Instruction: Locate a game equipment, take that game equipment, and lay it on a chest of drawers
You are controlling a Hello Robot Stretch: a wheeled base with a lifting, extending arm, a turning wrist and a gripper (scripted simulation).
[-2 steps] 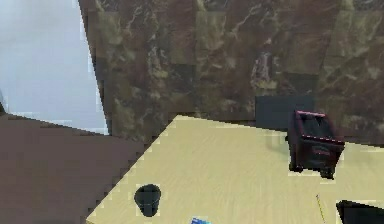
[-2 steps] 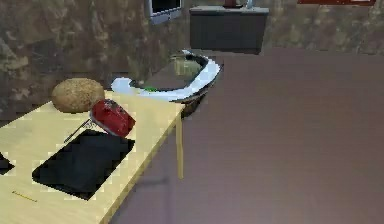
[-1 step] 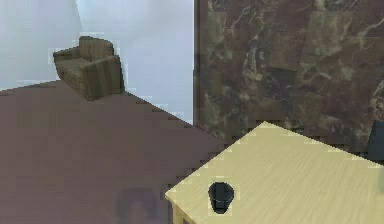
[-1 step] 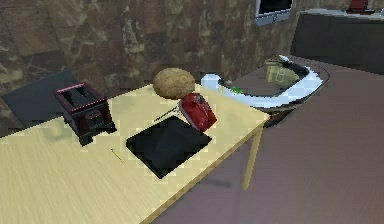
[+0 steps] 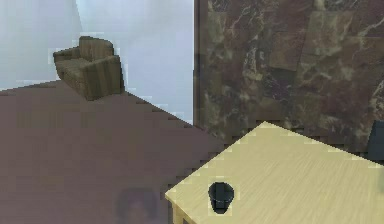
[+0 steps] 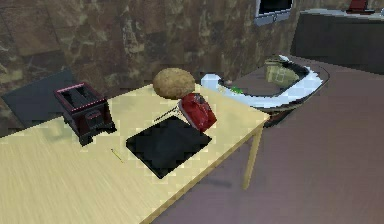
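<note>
Looking ahead, the forward view shows a brown armchair and a dark cup near the corner of a wooden table. The arm side view shows, on the table, a dark red toaster, a black flat slab and, at the slab's far corner, a red object, its long axis slanting from upper left to lower right. What kind of thing it is, and the gripper's state, cannot be told.

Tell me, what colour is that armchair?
The armchair is olive brown, clearest in the forward view.
</note>
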